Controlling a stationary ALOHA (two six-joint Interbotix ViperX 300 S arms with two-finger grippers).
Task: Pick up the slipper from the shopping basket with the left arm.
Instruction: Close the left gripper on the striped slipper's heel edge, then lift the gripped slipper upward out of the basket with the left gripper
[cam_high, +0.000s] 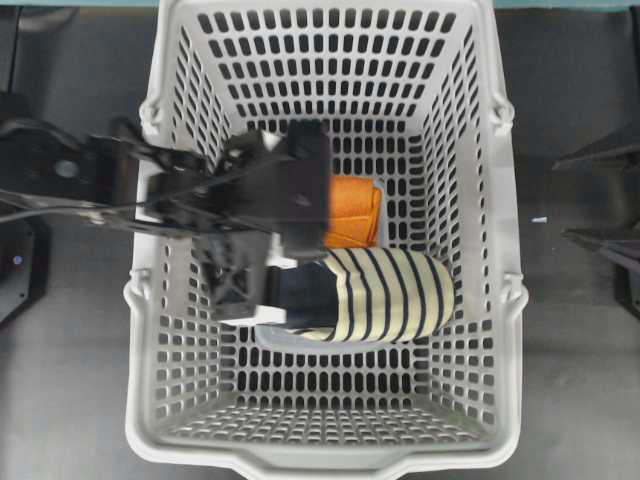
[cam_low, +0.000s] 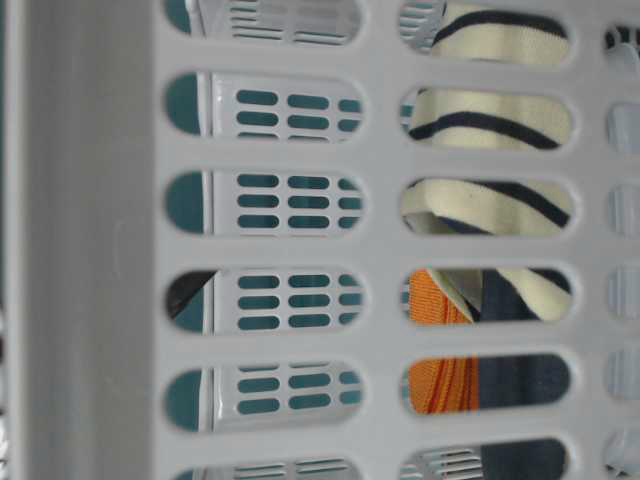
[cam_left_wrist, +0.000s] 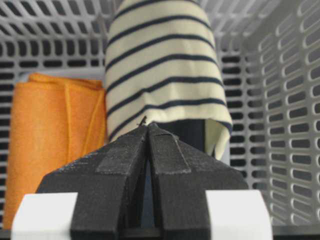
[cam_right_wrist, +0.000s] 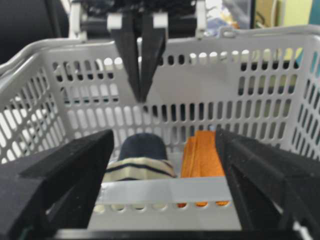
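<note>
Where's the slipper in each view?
Overhead: slipper right of centre in the basket.
Table-level: upper right, behind the slots.
Left wrist: top centre.
Right wrist: lower centre-left.
Shared landmark: orange cloth beside it.

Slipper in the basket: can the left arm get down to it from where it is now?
Probably yes. The left gripper hangs shut inside the basket, above the slipper, with nothing between them; the orange cloth lies beside it. The jaws must open first.

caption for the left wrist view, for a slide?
Shut left gripper poised before the striped slipper, orange cloth beside it, in the basket.
</note>
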